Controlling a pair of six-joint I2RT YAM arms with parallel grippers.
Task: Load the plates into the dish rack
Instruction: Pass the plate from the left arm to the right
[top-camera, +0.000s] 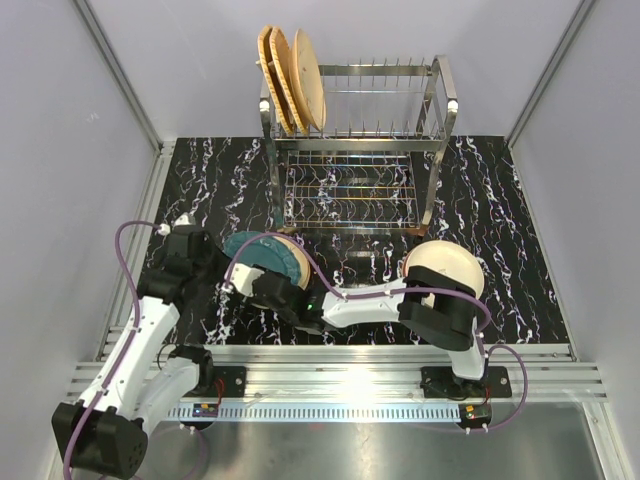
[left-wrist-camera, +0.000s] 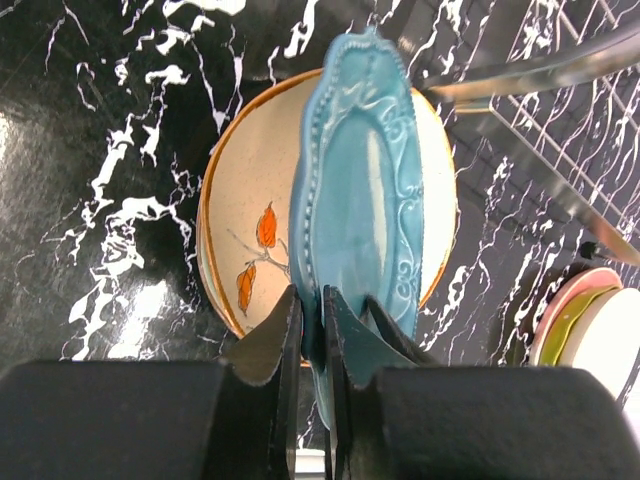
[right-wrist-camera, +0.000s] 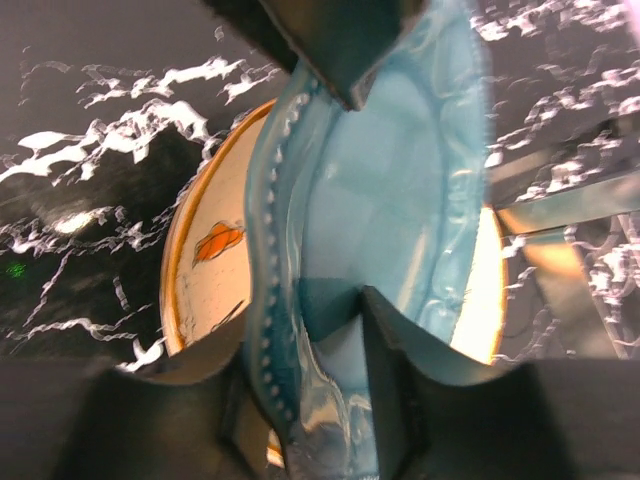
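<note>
Left fingers pinch the rim of the teal plate — right fingers straddle the same edge close by (grip unclear).

A robot test cell in a lab: plain white enclosure panels, slotted aluminium mounting rail, black marble-patterned counter.

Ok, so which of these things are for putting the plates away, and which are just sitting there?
For the job: teal plate pinched by the left gripper, leaf-print plate below it, stack of plates at the right, three plates standing in the dish rack.
Just lying about: purple cables, metal rail at the near edge.
</note>
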